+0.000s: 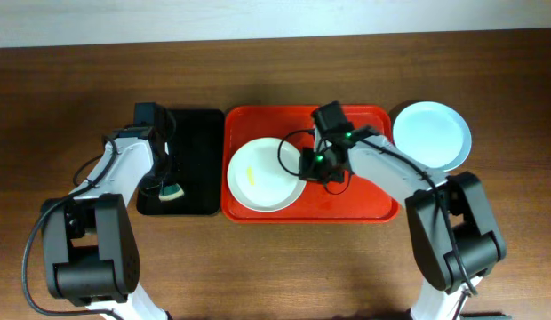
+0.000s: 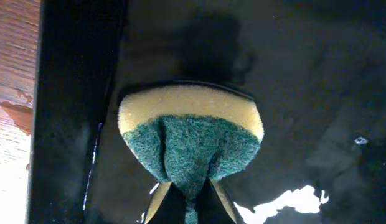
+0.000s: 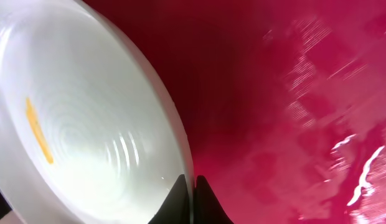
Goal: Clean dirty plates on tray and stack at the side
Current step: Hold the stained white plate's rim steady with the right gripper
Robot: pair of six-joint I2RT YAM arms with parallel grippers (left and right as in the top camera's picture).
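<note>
The wooden table (image 1: 275,267) carries the red tray (image 1: 364,200) at its middle, with a narrower black tray (image 1: 200,133) just beside it on the left. The black tray's floor looks wet and glossy in the left wrist view. A white plate (image 1: 258,178) lies flat in the left half of the red tray, near its left rim. A light blue plate (image 1: 431,135) sits off the tray on the table, at the tray's far right corner; whether it touches the rim cannot be told. The right half of the red tray is bare and shows wet streaks in the right wrist view. A sponge (image 2: 192,143), yellow foam with a green scouring face, rests on the near end of the black tray. The left gripper (image 2: 188,202) is closed on the sponge, pinching its green side so that it puckers. The right gripper (image 3: 192,190) is at the white plate's right edge, its jaws closed on the rim. A thin yellow smear (image 3: 38,130) marks the inside of the white plate, left of its centre.
</note>
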